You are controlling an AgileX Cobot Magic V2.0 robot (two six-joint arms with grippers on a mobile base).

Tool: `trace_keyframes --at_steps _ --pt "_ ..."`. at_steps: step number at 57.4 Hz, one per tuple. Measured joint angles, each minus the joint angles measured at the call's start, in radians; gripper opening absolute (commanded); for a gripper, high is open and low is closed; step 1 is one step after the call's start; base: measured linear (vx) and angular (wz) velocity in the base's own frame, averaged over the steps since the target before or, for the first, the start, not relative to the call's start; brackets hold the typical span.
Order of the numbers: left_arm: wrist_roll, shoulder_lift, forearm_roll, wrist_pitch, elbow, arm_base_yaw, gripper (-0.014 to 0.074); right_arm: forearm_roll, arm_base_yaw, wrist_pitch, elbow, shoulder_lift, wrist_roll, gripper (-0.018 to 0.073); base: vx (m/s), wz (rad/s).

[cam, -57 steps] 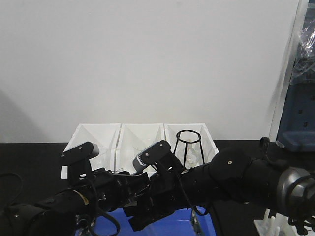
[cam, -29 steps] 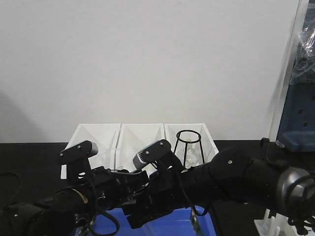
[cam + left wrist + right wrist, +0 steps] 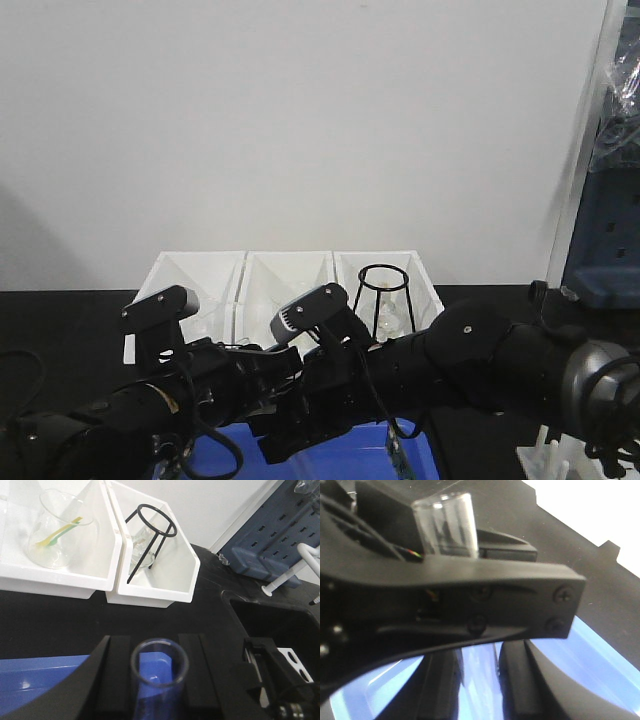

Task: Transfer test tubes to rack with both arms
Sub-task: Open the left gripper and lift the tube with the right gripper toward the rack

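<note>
Left gripper (image 3: 157, 647) clamping a test tube (image 3: 160, 672) upright above the blue tray (image 3: 40, 680), right gripper (image 3: 479, 680) sitting close beneath it

The left gripper's two black fingers are pressing on either side of the clear tube, whose open mouth is sticking up above them. In the right wrist view the right gripper's fingers are standing parted under the left finger, with a faint clear length between them; whether they are gripping it cannot be told. The left arm (image 3: 150, 410) and the right arm (image 3: 470, 355) are meeting low over the black table (image 3: 50, 620). The rack (image 3: 548, 455) is showing only as white pegs at the lower right of the front view, well apart from the tube. Behind, white bins (image 3: 155, 597) are holding a flask (image 3: 55, 532) and a black tripod stand (image 3: 385, 292)
</note>
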Motion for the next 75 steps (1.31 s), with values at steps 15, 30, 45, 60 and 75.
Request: trace_keyframes --at_steps 15,30,45,60,75 --pt "0.000 0.000 0.000 -0.032 0.000 0.000 0.0435 0.010 0.000 -0.028 0.000 0.000 0.001 -0.0008 0.00 0.00" --pt "0.000 0.020 -0.001 -0.079 0.000 0.013 0.0435 0.012 0.000 -0.032 0.000 0.000 0.004 -0.0009 0.00 0.00" --pt "0.000 0.033 -0.004 -0.111 0.000 0.042 0.0435 0.011 0.000 -0.062 0.000 -0.012 0.004 -0.0009 0.00 0.00" --pt "0.000 0.033 -0.005 -0.209 0.000 0.043 0.0435 0.011 -0.001 -0.091 -0.001 -0.015 0.004 -0.0009 0.00 0.00" --pt "-0.003 0.033 -0.028 -0.394 0.000 0.043 0.0435 -0.019 -0.005 -0.135 -0.001 -0.015 0.004 -0.0007 0.00 0.00"
